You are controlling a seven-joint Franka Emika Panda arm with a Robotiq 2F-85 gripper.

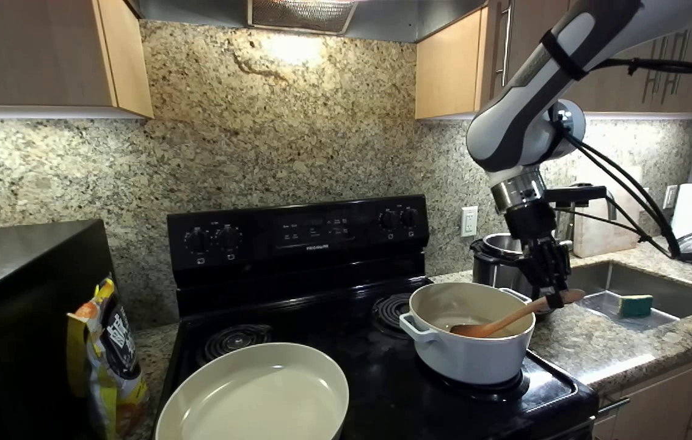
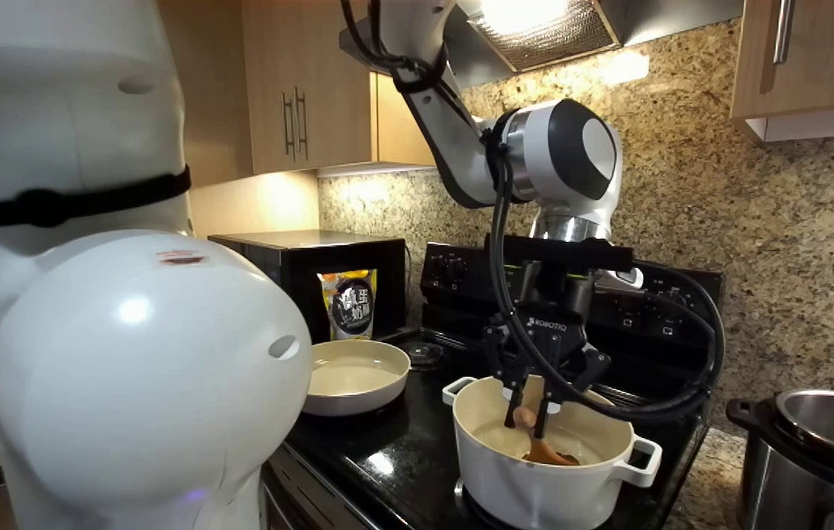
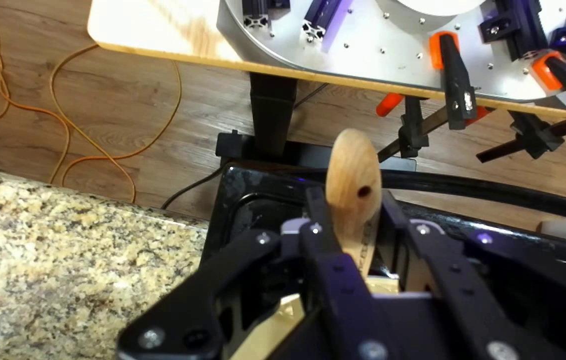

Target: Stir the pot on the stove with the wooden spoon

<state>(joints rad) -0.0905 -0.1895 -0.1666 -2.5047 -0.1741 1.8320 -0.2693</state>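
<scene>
In an exterior view, the wooden spoon [image 1: 513, 319] slants from the jaws down into the white two-handled pot [image 1: 474, 360] on the black Frigidaire coil range [image 1: 376, 373]; its long axis crosses the rim on the side nearer the sink [image 1: 681, 296], with the upper end running past the grip. The jaws are pinching the handle near that rim; whether the wood touches the rim cannot be determined. In an exterior view, the spoon's bowl [image 2: 545, 453] lies below the jaws and inside the pot, and the handle is foreshortened, its tip toward the camera. In the wrist view, the rounded handle end [image 3: 352, 182], with a small hole, stands between the jaws and projects beyond them; the bowl is hidden. Assessment: stirring is probably the step in hand; the stroke turns on this slant, so the jaws should sweep high enough that the handle does not lever against the rim.
</scene>
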